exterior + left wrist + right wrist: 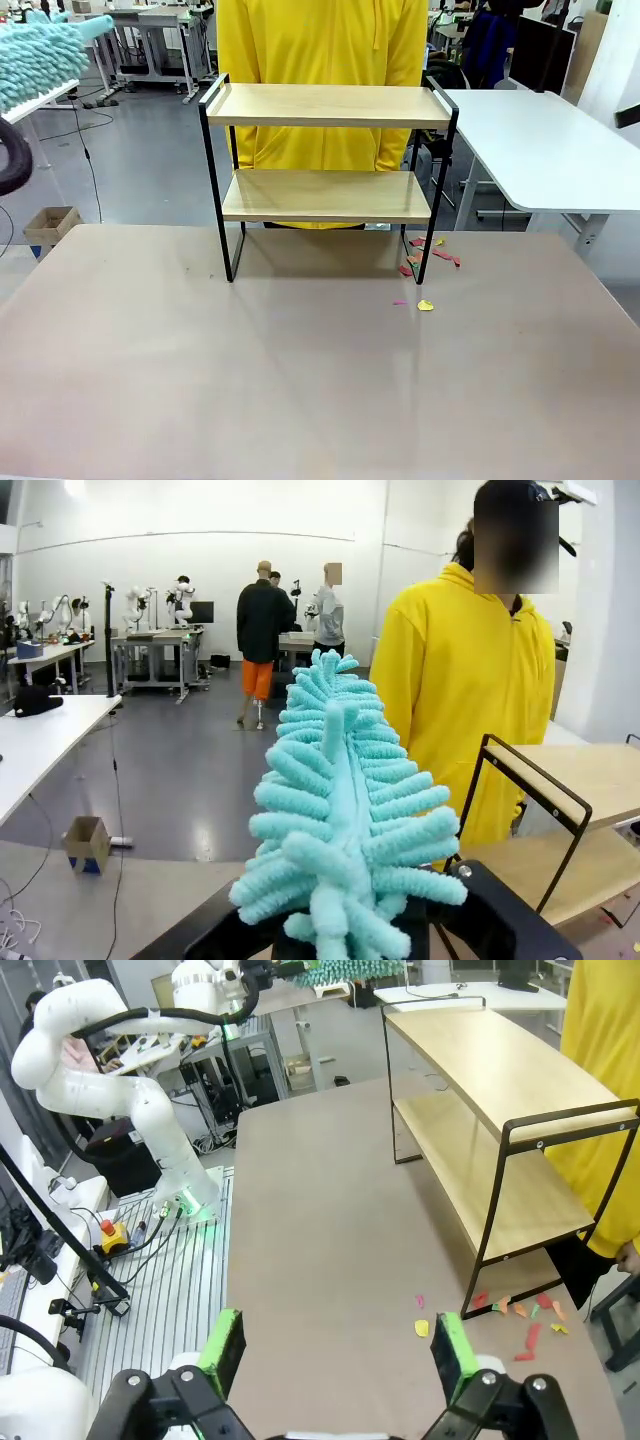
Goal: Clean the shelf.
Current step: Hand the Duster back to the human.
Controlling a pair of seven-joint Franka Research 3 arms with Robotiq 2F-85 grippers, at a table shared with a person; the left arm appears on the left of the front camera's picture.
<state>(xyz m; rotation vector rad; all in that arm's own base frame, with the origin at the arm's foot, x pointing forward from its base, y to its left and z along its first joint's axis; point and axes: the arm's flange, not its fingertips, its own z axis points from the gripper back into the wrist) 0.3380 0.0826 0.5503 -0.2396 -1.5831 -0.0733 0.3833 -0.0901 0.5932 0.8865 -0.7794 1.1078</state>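
The shelf [325, 105] stands at the far middle of the tan table [300, 380], its two light wood boards bare; it also shows as the shelf [590, 780] and the shelf [490, 1060]. My left gripper [345, 920] is shut on a teal fluffy duster [345, 810], held roughly level in the air. From the front, the duster [40, 55] hangs high at the far left, well away from the shelf. My right gripper [340, 1350] is open above the table's right side, with nothing between its green pads [452, 1355].
Small coloured scraps [425, 262] lie on the table by the shelf's right front leg, also seen as scraps [520, 1315]. A person in a yellow hoodie [320, 40] stands just behind the shelf. A white table [550, 140] adjoins at the right.
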